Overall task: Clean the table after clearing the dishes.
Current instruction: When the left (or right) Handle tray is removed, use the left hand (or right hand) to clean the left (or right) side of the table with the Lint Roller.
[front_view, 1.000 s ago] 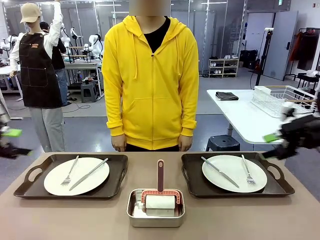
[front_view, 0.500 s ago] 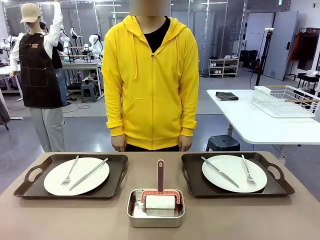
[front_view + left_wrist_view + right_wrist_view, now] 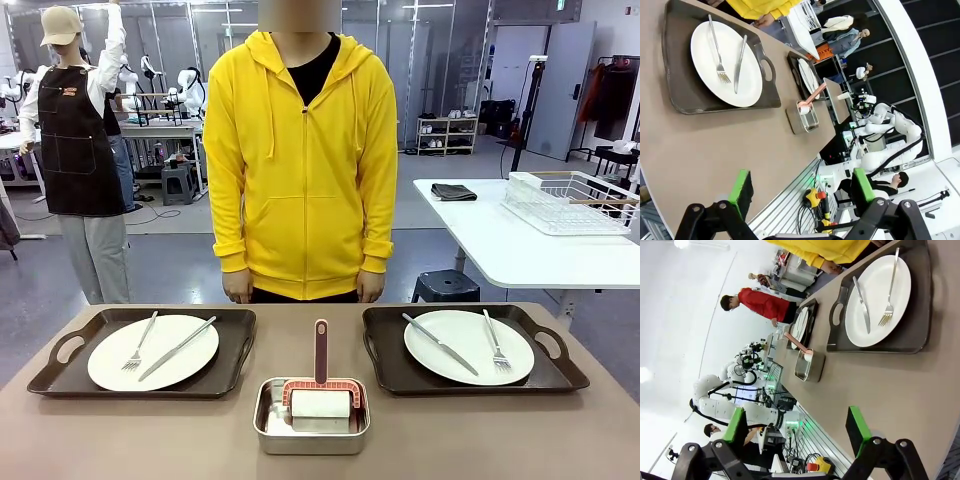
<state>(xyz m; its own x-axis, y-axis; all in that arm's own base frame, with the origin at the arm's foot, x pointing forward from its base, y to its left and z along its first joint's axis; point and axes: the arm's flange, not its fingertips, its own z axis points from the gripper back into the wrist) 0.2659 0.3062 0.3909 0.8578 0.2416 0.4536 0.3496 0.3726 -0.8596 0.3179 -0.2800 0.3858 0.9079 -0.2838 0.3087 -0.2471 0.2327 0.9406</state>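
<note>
The beige-brown table carries the dishes on two dark trays. The left tray holds a white plate with knife and fork, and the right tray holds another plate with the same cutlery. My left gripper hangs open and empty off the table's end, looking along the table at the nearer plate. My right gripper is likewise open and empty beyond the opposite end, facing its nearer plate.
A small steel pan with a pink-handled roller sits at the front middle between the trays. A person in a yellow hoodie stands at the far edge, hands down. A white side table with a wire rack stands back right.
A second ago both grippers stood at the left and right edges of the front view; they have since drawn back out of that picture. Trays, plates and pan have not moved.
</note>
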